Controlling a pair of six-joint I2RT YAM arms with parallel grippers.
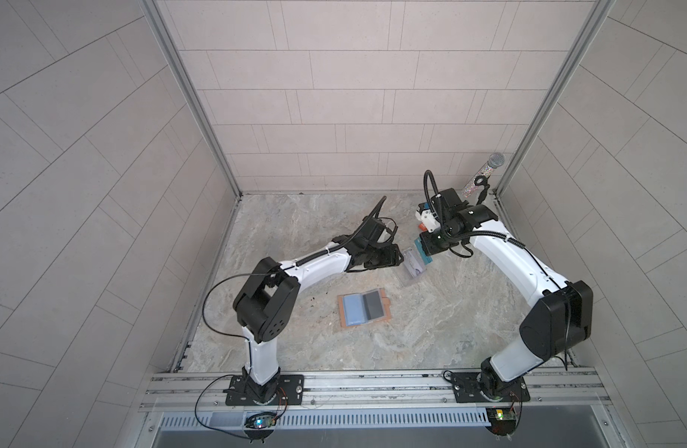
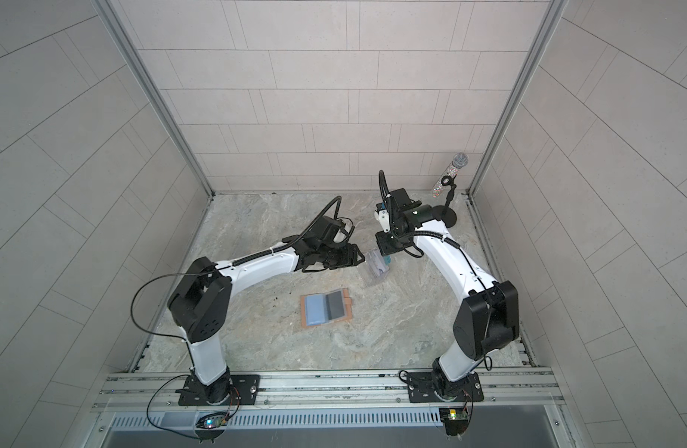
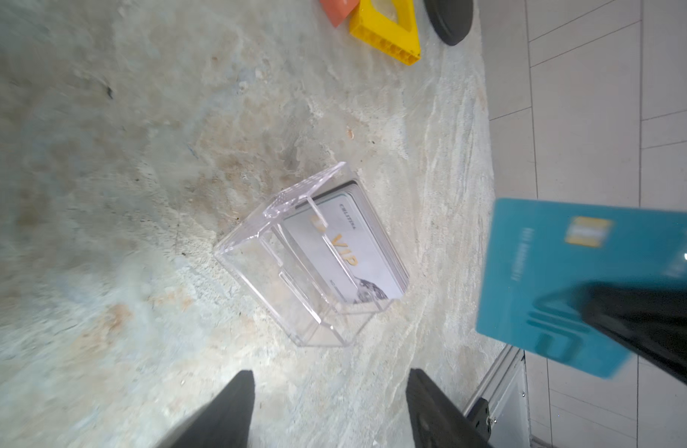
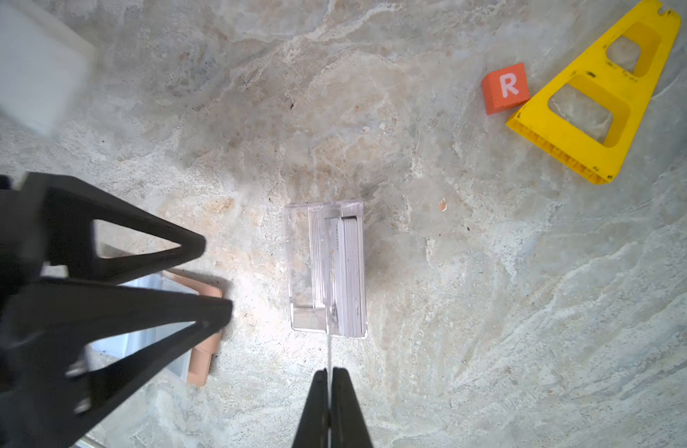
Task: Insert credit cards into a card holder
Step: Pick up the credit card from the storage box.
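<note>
1. My right hand [image 4: 328,374] is clamped shut on a teal card [image 3: 567,271]. In my right wrist view the card shows only as a thin edge coming out from between my fingertips.
2. I hold that card in the air above the clear box [image 4: 326,271], off the worktop [image 1: 295,240].
3. My left hand [image 3: 330,388] is open, with its two fingers spread and nothing between them. It hovers just beside the clear box, on the side towards my left arm, and points at the box.
4. The clear box stands on the worktop between my two hands. A stack of cards [image 3: 357,248] leans inside it, and the front one is pale with gold "VIP" lettering.
5. The card holder [image 4: 203,362] lies open and flat on the worktop, nearer my bases than the box and apart from both hands.
6. Its sleeves look empty, with the page on my left pale blue and the page on my right dark grey.
7. Beyond the box, an orange block [image 4: 506,89] marked "R" sits just beside a yellow wedge-shaped piece [image 4: 590,108].
</note>
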